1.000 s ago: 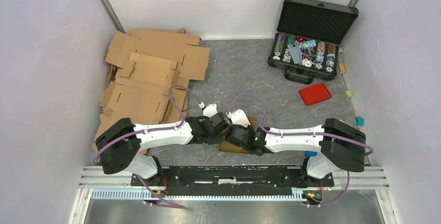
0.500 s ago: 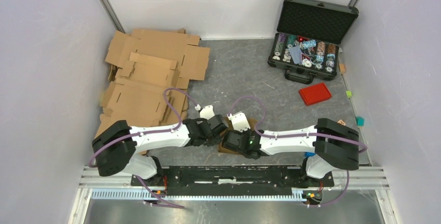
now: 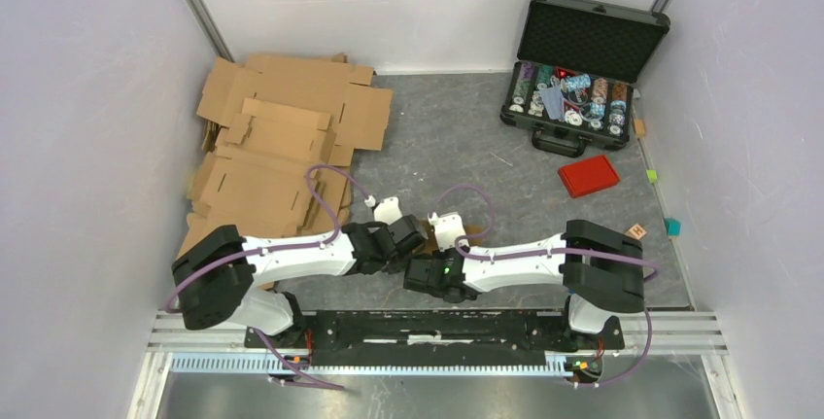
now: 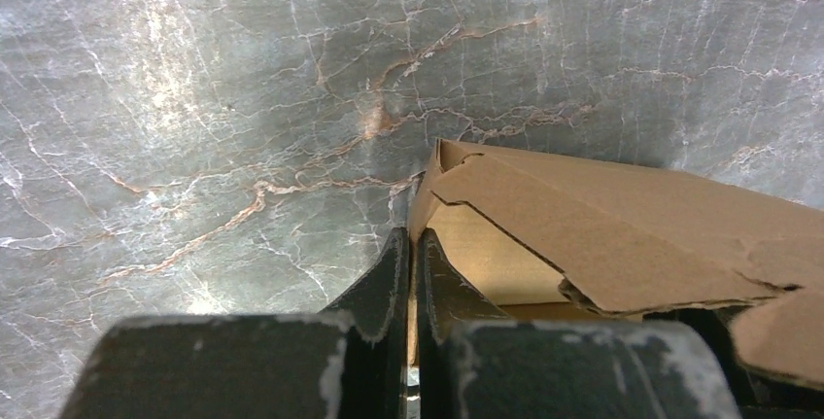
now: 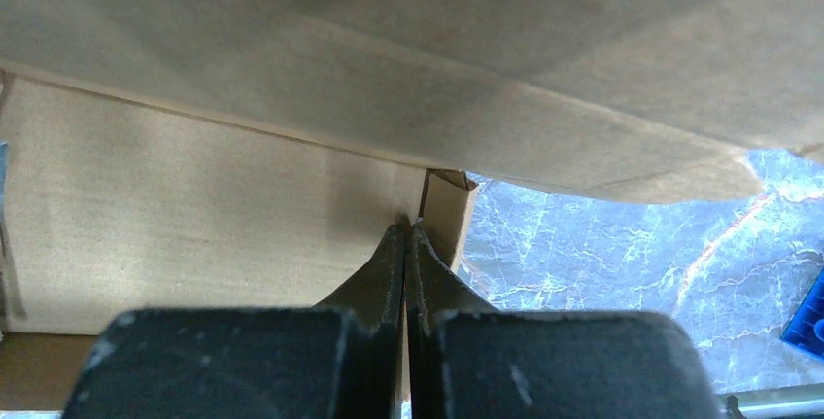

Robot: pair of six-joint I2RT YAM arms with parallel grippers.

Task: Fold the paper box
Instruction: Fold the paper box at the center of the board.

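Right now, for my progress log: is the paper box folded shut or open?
Open: the paper box has a flap raised, its inside showing underneath.

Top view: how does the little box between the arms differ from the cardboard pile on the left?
The box is small; the pile is made of many larger sheets. The box is partly folded, with raised walls and flaps; the pile lies flat. The left gripper has its jaws pinched on a wall of the box; the pile is not held. Both are plain brown cardboard.
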